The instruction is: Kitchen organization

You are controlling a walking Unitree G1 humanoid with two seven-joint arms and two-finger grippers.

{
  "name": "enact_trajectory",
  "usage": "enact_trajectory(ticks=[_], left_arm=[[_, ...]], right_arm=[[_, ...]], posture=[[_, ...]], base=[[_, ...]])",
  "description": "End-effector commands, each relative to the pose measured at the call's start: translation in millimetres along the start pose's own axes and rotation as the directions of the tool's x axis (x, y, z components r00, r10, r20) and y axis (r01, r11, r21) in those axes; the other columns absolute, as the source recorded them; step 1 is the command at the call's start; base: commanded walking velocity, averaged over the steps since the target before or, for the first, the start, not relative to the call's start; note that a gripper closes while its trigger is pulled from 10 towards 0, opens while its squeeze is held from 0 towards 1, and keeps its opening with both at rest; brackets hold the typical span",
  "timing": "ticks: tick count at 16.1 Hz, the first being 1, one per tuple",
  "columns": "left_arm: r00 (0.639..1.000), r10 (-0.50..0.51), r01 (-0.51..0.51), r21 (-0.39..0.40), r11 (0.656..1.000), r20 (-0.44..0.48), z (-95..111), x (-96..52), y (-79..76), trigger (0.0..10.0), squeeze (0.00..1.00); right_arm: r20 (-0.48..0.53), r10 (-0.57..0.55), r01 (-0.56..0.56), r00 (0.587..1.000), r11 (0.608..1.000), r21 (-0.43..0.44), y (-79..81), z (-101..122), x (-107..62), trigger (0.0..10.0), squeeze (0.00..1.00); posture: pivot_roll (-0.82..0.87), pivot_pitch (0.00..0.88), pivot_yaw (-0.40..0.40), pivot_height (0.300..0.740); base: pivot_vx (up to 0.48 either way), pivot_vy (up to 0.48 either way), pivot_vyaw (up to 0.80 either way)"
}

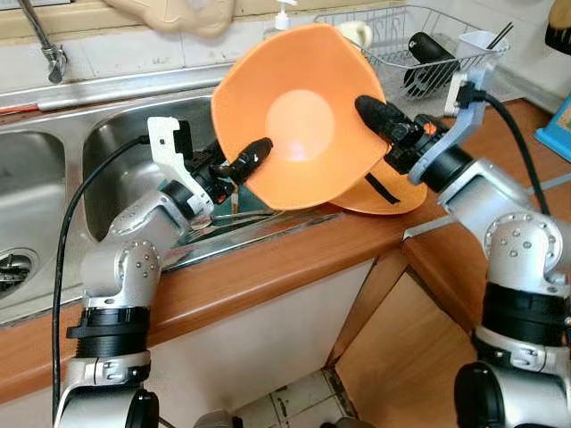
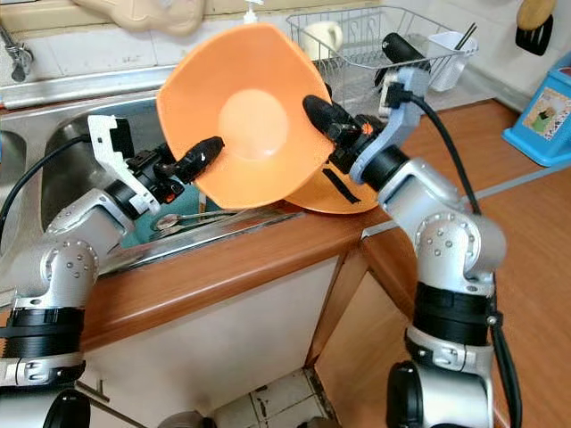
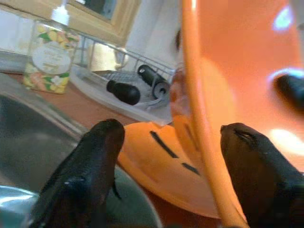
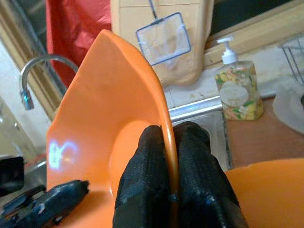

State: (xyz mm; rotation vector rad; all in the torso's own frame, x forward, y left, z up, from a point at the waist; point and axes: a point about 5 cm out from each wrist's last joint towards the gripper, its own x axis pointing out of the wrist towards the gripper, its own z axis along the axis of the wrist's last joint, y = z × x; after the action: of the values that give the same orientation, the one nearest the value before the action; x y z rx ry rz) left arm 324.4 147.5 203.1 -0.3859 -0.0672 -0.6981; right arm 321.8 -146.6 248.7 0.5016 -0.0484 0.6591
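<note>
A: The bowl [image 1: 299, 125] hangs tilted over the sink [image 1: 116, 134] edge; the right gripper [image 4: 170, 161] is clamped on its rim; the left gripper [image 3: 166, 166] straddles the opposite rim with fingers apart, gripping nothing.

B: So one pinch carries it; if that slips, I reckon the bowl drops onto the second bowl [image 1: 393, 192] on the bench [image 1: 294, 259], or into the sink.

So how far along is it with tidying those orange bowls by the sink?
In hand: the right tool is shut on the rim of the lifted orange bowl, and the left tool straddles its rim, open. Left: a second orange bowl on the counter, and utensils in the sink.
</note>
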Motion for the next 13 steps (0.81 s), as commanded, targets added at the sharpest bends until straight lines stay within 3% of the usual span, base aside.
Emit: enact_trajectory(ticks=[1, 3, 9, 13], left_arm=[[1.000, -0.009, 0.009, -0.011, 1.000, 0.001, 0.7, -1.9, -0.6, 0.0, 0.00], [0.999, -0.040, 0.041, -0.060, 0.997, 0.010, 0.1, -4.4, -3.8, 0.0, 0.00], [0.998, -0.058, 0.056, -0.090, 0.994, -0.019, -3.2, -4.4, -6.0, 0.0, 0.00], [0.999, -0.008, 0.005, -0.059, 0.998, -0.053, -5.6, -4.3, -0.8, 0.0, 0.00]], right_arm=[[0.052, 0.000, -0.001, 0.999, 1.000, 0.013, -0.5, 9.9, -3.4, 0.0, 0.00], [0.049, -0.018, 0.016, 0.999, 0.999, 0.052, -1.2, 2.0, -5.3, 0.0, 0.00], [0.055, -0.007, 0.003, 0.998, 0.998, 0.069, 5.2, -2.8, -6.1, 0.0, 0.00], [0.038, 0.000, -0.002, 0.999, 0.999, 0.040, 8.0, -5.5, -5.1, 0.0, 0.00]], posture=[[-0.10, 0.000, 0.025, 0.740], [-0.10, 0.000, 0.025, 0.740], [-0.10, 0.000, 0.034, 0.740], [-0.10, 0.000, 0.035, 0.740]], base=[[0.000, 0.000, 0.00], [0.000, 0.000, 0.00], [0.000, 0.000, 0.00], [0.000, 0.000, 0.00]])
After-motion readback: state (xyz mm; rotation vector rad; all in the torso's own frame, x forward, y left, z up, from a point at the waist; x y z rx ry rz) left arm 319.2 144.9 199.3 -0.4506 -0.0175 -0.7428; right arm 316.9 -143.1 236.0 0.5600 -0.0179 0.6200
